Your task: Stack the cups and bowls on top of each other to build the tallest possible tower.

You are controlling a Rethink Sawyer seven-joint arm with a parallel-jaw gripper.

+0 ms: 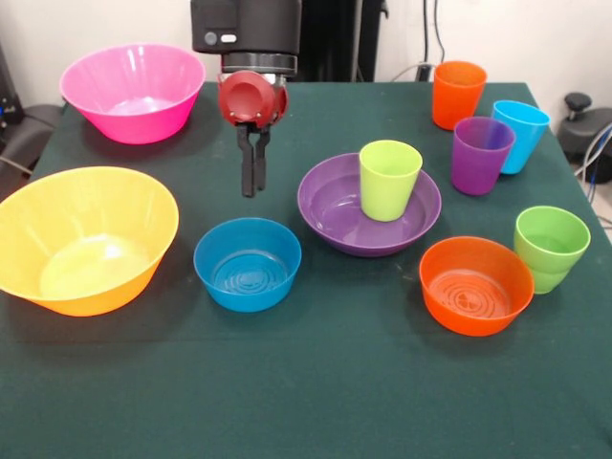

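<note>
My gripper [251, 189] hangs above the table behind the small blue bowl [248, 263], its two black fingers spread open and empty. The wide purple bowl [333, 206] sits at centre with the lime-yellow cup [388, 179] standing upright inside it. The small orange bowl [475, 284] is at the front right, with the green cup [551, 247] beside it. The purple cup [481, 154], light blue cup [521, 135] and orange cup [457, 94] stand at the back right. The pink bowl [133, 90] is at the back left, and the yellow-orange bowl [83, 237] is at the front left.
The dark green table [306, 382] carries everything. A black object [585, 124] with cables sits off the table's right edge. The robot's black wrist [246, 29] comes down at the top.
</note>
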